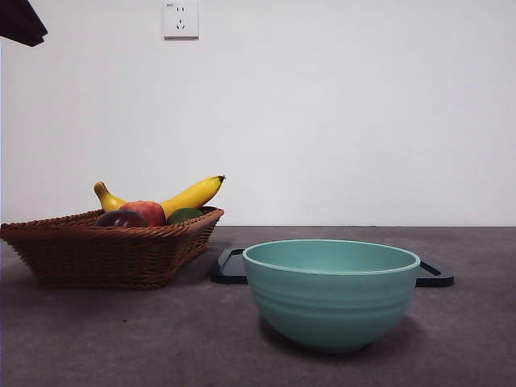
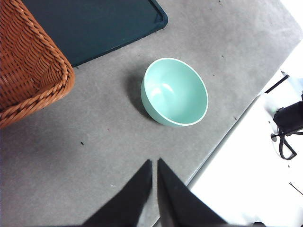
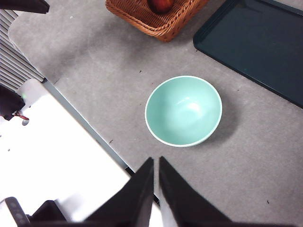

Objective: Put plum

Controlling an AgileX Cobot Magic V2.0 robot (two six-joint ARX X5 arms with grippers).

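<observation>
grey felt-like matting covers the table (image 1: pixel 97 339), with a plain white wall and a socket (image 1: pixel 181 19) behind it. nearest the front camera sits a mint-green bowl (image 1: pixel 330 294), empty in both wrist views. just behind it lies a flat dark tray (image 1: pixel 232 266), also bare, and to one side of that stands a woven wicker basket (image 1: pixel 105 254). the plum (image 1: pixel 121 219) rests in the basket at its near edge, dark and glossy, pressed against a red-and-yellow apple (image 1: pixel 147 211); a green fruit (image 1: pixel 185 215) sits beside the apple and a banana (image 1: pixel 181 197) arches over the back of the pile.

both arms wait high and well clear of the fruit. the left gripper (image 2: pixel 155 163) hovers above the table edge, jaws drawn together with only a thin slit between them and nothing held. the right gripper (image 3: pixel 156 161) hangs likewise over the opposite edge, jaws clenched on nothing. a black tip at the top corner of the front view is the left arm.

judging from this, nothing of the task is done yet. the risks lie in the reach: the plum is nearly black and half hidden by the rim, so a descent could clip the wicker or close on the apple touching it. the jaws must spread first. the skin looks slick and round, so an off-centre pinch might squirt it out or roll it deeper among the fruit.
</observation>
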